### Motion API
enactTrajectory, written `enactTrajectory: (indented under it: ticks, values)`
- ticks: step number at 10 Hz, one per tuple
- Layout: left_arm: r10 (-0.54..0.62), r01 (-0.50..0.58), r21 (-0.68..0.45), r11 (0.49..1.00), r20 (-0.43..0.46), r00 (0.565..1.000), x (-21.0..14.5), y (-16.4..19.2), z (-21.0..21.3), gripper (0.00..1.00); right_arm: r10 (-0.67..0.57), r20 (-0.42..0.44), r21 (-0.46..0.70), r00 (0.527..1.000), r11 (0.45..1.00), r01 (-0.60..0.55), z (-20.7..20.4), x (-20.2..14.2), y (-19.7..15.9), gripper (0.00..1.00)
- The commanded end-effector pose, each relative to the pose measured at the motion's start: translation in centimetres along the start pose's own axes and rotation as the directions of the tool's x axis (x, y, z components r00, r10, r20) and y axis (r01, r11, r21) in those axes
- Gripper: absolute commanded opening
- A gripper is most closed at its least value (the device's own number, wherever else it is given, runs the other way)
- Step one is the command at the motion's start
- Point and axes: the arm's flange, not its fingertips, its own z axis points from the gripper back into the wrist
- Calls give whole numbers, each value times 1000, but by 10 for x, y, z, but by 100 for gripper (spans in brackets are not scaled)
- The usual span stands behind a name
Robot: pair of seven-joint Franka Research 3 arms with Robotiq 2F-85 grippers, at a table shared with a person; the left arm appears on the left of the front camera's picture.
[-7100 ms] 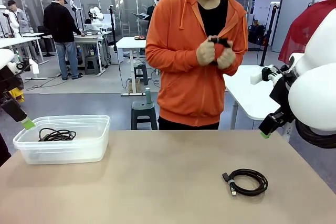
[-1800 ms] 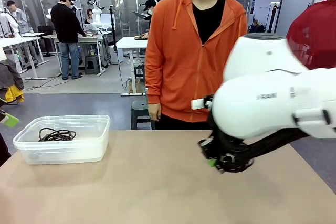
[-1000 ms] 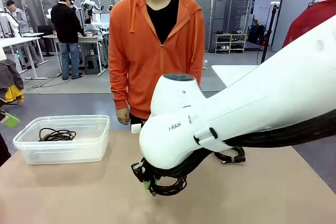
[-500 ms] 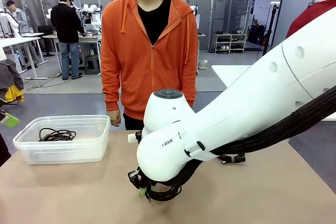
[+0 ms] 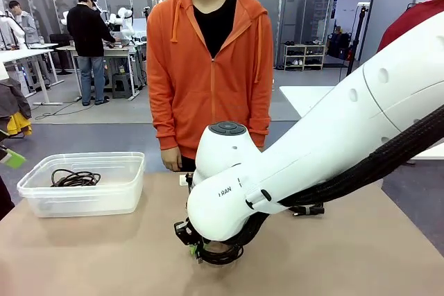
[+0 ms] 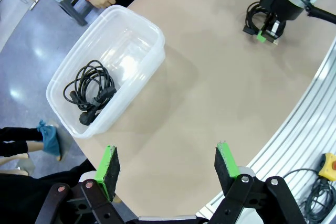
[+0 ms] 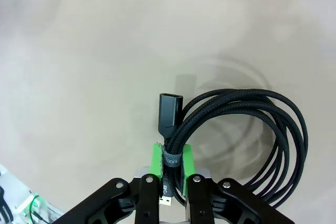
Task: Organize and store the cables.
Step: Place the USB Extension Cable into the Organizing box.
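Note:
My right gripper [image 5: 197, 246] is low over the middle of the table, shut on a coiled black cable [image 5: 225, 255]. In the right wrist view the right gripper [image 7: 170, 157] pinches the coil at its wrap band, beside the plug [image 7: 170, 110], and the loops [image 7: 286, 129] hang just over the tabletop. A second cable [image 5: 309, 209] lies on the table, half hidden behind the right arm. A third coil [image 5: 75, 179] rests inside the clear plastic bin [image 5: 104, 202] at the left. My left gripper [image 6: 168, 162] hovers high near the bin [image 6: 157, 32], open and holding nothing.
A person in an orange hoodie stands at the far side, one hand [image 5: 171, 160] hanging near the table edge by the bin. The right arm's white body spans the table's right half. Bare tabletop [image 5: 104, 254] lies between the bin and the right gripper.
The right gripper, open before, has moved across and well down toward the table and shut on the coil. The person has shifted sideways. The left gripper stays open.

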Motion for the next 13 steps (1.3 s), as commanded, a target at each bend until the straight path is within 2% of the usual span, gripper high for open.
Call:
enactTrajectory:
  ticks: [1,2,3,4,6,12,13]
  values:
    - [3,-3,17,1000,-5,1000,2,0,1,92,-57,42,-30,997,998,59,-12,3,14,5]
    - [3,-3,17,1000,-5,1000,2,0,1,92,-69,43,-31,997,997,71,-12,5,11,28]
    - [3,-3,17,1000,-5,1000,2,0,1,92,-82,52,-28,995,996,84,-12,6,8,36]
    - [3,-3,17,1000,-5,1000,2,0,1,92,-87,54,-24,995,996,88,-10,6,7,55]
    - [3,-3,17,1000,-5,1000,2,0,1,92,-79,63,-20,995,997,81,-5,6,7,100]
    - [3,-3,17,1000,-5,1000,2,0,1,92,-59,62,0,996,998,59,37,7,-10,100]
    - [3,-3,17,1000,-5,1000,2,0,1,92,-45,53,-3,998,999,45,22,10,-2,100]
